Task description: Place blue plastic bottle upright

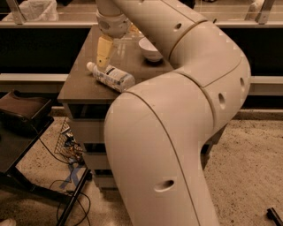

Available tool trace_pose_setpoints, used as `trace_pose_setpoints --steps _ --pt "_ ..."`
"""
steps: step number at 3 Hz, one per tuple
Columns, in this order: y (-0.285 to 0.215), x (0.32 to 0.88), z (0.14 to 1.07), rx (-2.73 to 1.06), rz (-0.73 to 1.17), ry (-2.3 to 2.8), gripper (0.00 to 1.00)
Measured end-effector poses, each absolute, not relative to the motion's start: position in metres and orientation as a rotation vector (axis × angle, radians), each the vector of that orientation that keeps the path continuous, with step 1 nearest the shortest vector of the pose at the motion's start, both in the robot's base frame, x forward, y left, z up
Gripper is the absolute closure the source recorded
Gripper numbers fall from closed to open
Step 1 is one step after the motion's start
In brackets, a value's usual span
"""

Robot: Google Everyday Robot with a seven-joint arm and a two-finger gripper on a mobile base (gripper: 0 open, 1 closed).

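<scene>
The blue plastic bottle (111, 76) lies on its side near the front left of the brown table (79, 86). Its white cap points left and its white label faces up. My gripper (104, 54) hangs from the arm just above the bottle's cap end, with its yellowish tip close over the neck. It holds nothing that I can see. My own arm (177, 110) fills the middle and right of the view and hides the table's right part.
A white bowl (150, 48) stands behind the bottle to the right. A dark low stand (22, 114) and loose cables (68, 145) are on the floor at left. A rail and a white bag (37, 9) lie behind the table.
</scene>
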State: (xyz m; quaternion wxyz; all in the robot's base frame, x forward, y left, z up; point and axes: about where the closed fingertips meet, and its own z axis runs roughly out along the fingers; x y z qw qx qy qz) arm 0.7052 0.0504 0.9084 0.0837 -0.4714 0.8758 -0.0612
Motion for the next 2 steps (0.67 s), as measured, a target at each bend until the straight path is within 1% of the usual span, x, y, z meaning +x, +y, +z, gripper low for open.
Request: trace_pose_setpoints --steps 2 --pt "0.050 0.706 0.885 -1.387 -0.218 2.688 0.00"
